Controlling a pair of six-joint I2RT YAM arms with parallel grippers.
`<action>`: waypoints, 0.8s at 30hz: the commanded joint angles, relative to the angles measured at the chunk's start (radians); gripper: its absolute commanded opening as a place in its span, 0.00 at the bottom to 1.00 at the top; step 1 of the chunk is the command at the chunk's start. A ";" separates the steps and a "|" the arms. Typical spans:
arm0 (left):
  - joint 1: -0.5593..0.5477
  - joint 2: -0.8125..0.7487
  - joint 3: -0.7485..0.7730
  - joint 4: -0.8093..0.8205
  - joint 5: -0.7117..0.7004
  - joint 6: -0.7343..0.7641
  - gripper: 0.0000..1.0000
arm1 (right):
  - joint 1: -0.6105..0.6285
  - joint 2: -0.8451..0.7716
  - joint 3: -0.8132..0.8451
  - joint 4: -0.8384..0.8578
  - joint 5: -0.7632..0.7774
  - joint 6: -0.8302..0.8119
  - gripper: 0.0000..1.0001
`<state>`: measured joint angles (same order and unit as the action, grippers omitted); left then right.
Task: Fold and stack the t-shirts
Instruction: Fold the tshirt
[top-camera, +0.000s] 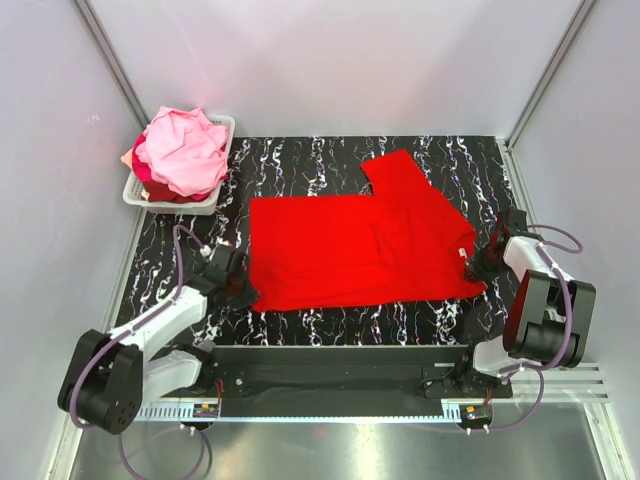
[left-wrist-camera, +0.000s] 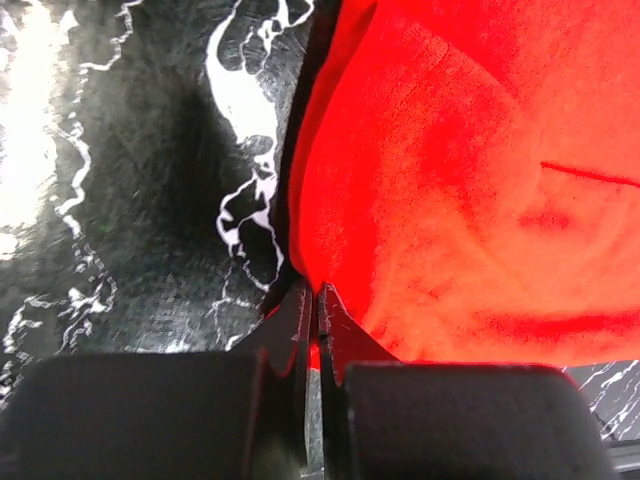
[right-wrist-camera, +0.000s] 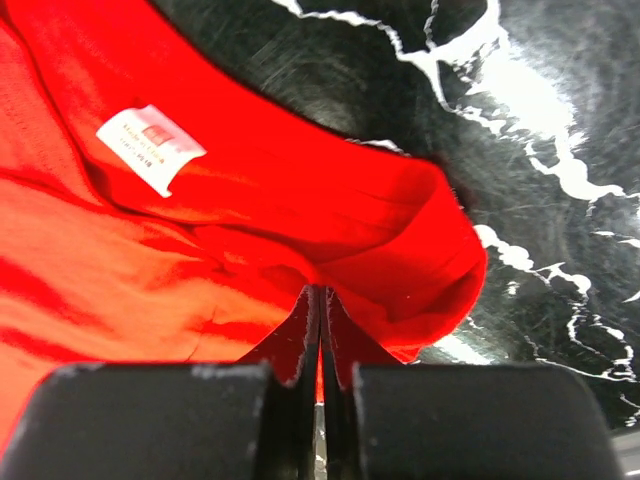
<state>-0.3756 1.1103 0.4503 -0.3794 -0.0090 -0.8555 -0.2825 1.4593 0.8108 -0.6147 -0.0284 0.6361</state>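
Note:
A bright red t-shirt (top-camera: 350, 250) lies spread on the black marbled table, one sleeve pointing to the back. My left gripper (top-camera: 243, 290) is shut on the shirt's near left corner; in the left wrist view (left-wrist-camera: 316, 292) red cloth (left-wrist-camera: 460, 200) is pinched between the closed jaws. My right gripper (top-camera: 474, 266) is shut on the shirt's right edge near the collar; in the right wrist view (right-wrist-camera: 320, 295) the red cloth (right-wrist-camera: 250, 220) bunches at the jaws and a white neck label (right-wrist-camera: 150, 147) shows. Pink and peach t-shirts (top-camera: 185, 150) are heaped in the basket.
A white slotted basket (top-camera: 205, 207) stands at the back left corner of the table (top-camera: 300, 165). Grey walls enclose the table on the left, back and right. A black rail (top-camera: 340, 365) runs between the arm bases at the near edge.

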 joint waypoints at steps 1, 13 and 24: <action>-0.005 -0.067 0.074 -0.067 -0.068 0.001 0.00 | -0.003 -0.031 0.005 0.010 -0.041 -0.016 0.00; -0.005 -0.319 0.217 -0.489 -0.175 -0.051 0.00 | -0.003 -0.267 0.091 -0.227 0.074 -0.010 0.00; -0.008 -0.467 0.263 -0.680 -0.097 -0.076 0.30 | -0.004 -0.431 0.053 -0.333 -0.031 0.059 0.29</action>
<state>-0.3805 0.6830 0.6670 -0.9771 -0.1276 -0.9199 -0.2825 1.0756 0.8639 -0.9073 -0.0288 0.6693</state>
